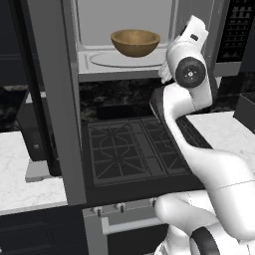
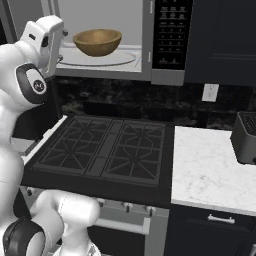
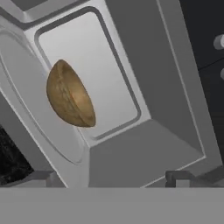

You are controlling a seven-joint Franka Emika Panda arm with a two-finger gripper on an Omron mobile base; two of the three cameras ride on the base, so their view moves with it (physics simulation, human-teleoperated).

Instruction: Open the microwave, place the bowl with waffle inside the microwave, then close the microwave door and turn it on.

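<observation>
The bowl [image 1: 135, 42] is being seen resting on the turntable inside the microwave [image 2: 147, 50], apart from the gripper [image 3: 183, 178]; the jaws are being held wide open on nothing; the microwave door [image 1: 52, 99] is being left swung out to the arm's left, so the coming move is judged to be lying that way.
</observation>
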